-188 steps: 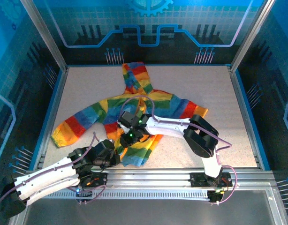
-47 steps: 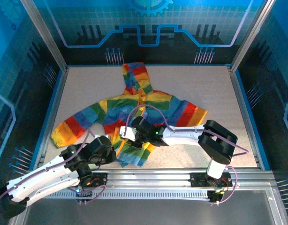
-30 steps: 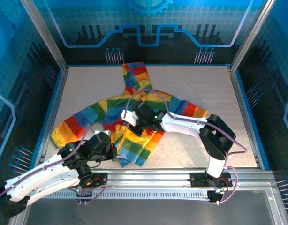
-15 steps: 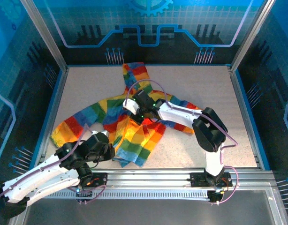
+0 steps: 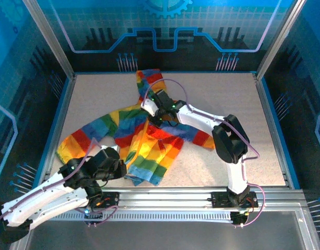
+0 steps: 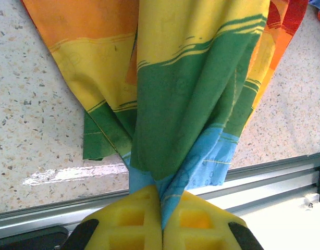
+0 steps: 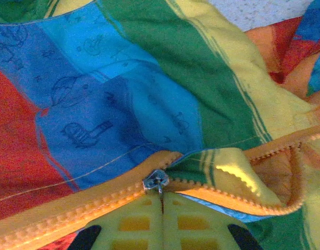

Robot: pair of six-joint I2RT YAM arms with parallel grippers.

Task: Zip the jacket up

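Observation:
The rainbow-striped jacket [image 5: 149,130] lies spread on the table, hood toward the back. My left gripper [image 5: 121,167] is shut on the blue bottom hem [image 6: 170,179], which bunches up into folds above its yellow pads [image 6: 134,224]. My right gripper [image 5: 156,115] sits over the chest just below the hood, shut on the metal zipper pull [image 7: 157,180] of the orange zipper [image 7: 71,208]. To the left of the slider the teeth are joined; to the right the two orange edges [image 7: 274,151] still part.
The table's front metal rail [image 6: 264,177] runs just under the held hem. Speckled tabletop [image 5: 222,94] lies to the right of the jacket. The jacket's right sleeve [image 5: 79,140] stretches toward the left wall.
My right gripper has travelled from the lower front of the jacket up toward the hood, drawing the slider along. The fabric between the grippers has stretched, and the left gripper holds the hem.

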